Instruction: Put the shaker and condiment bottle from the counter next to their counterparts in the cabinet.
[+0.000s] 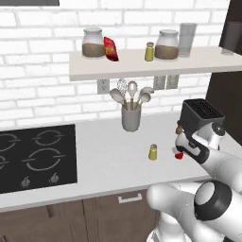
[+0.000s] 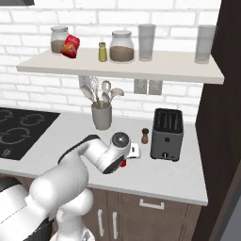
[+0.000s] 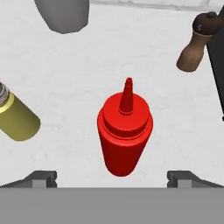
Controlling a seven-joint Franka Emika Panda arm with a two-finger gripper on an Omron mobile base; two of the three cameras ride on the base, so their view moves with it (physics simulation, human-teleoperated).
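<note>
So we've got the pale grey surface with the hob on the left and the toaster on the right, and the shelf above it carrying jars and a second yellow shaker. Our arm reaches low over the surface, bent forward and pointing down beside the toaster. The red bottle stands upright on the surface, nozzle straight up, right below our claw. The claw is spread wide, one tip on each side of the bottle, not touching it. The little yellow shaker stands upright just left of the bottle, and a brown pepper mill sits near the toaster.
</note>
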